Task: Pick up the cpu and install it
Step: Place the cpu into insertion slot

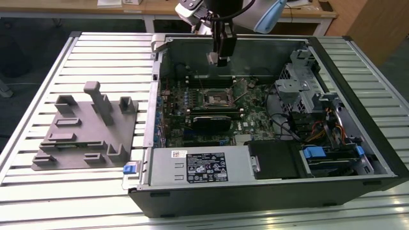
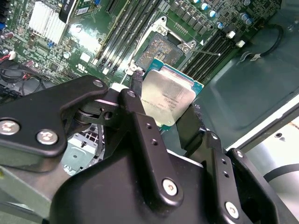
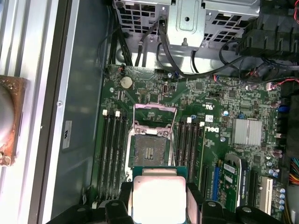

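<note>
The pincer (image 2: 166,105) is pinching the cpu (image 2: 169,99) by two opposite edges, one black finger on either side. It holds the chip in the air inside the open computer case (image 1: 383,158), above the motherboard (image 3: 215,93) and well clear of the socket (image 3: 149,151), which lies uncovered with its metal frame tipped up.

In the first wrist view the chip's near edge is lost behind the pincer's body and the picture's border. In the second wrist view one corner is tucked behind the black linkage. In the exterior view it is just a small pale scrap at the pincer's tip, too small to read its tilt.

The chip is square, so it has no real long axis. Its silvery top faces up toward the wrist cameras, and in the first wrist view its edges run square with the socket's. The case lies on its side on the slatted desk (image 1: 76,62).
</note>
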Action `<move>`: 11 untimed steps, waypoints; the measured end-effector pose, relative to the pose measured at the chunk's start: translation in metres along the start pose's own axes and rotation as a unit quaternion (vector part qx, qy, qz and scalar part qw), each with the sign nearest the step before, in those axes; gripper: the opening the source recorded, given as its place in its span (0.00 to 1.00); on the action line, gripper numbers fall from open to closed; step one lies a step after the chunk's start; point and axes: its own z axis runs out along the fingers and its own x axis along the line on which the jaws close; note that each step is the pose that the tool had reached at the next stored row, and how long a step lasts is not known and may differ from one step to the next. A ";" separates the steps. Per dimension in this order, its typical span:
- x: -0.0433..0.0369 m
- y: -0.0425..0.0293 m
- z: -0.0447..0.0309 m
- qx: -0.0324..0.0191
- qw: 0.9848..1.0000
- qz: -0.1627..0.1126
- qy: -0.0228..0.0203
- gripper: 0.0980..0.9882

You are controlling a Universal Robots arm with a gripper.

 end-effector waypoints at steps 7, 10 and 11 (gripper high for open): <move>0.0000 -0.0002 0.0033 0.000 1.000 0.000 0.000 0.50; 0.0000 -0.0003 0.0049 0.000 1.000 0.000 0.000 0.50; 0.0000 -0.0003 0.0055 0.000 1.000 0.000 0.000 0.50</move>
